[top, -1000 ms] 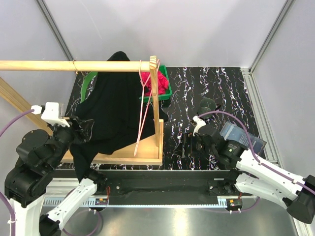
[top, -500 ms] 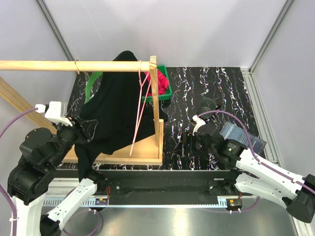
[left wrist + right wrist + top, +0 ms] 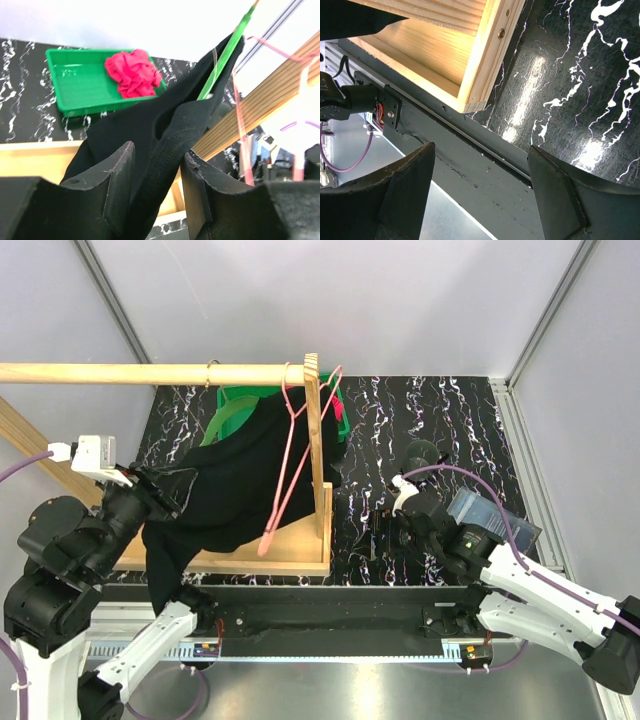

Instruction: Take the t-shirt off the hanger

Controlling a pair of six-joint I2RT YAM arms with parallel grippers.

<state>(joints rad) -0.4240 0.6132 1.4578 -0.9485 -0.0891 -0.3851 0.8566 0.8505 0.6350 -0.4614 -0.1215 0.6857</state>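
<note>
The black t-shirt (image 3: 150,125) is gripped by the left pincer (image 3: 159,165): a fold of the cloth fills the narrow gap between the two fingers (image 3: 112,185), which are closed onto it. From that grip the shirt is stretched up and away towards the wooden rail (image 3: 120,373), where its far end is draped on the green hanger (image 3: 225,55). One green arm of that hanger is seen coming out of the top of the cloth. Below the pincer, a loose part of the shirt hangs past the near edge of the wooden rack base (image 3: 295,552).

The right pincer (image 3: 481,155) is held wide open with nothing between its fingers. It is low over the marbled worktop (image 3: 430,420), just beside the near right corner of the rack base and well apart from the shirt.

One t-shirt is counted. Two hangers are seen on the rail: the green one and a pink wire one (image 3: 290,455), which hangs bare beside the rack's upright post (image 3: 315,440). The pink wire may be more than a single hanger; that cannot be told for certain. One green tray (image 3: 65,100) lies on the worktop behind the rack, with one bundle of red cloth (image 3: 132,72) inside it.
</note>
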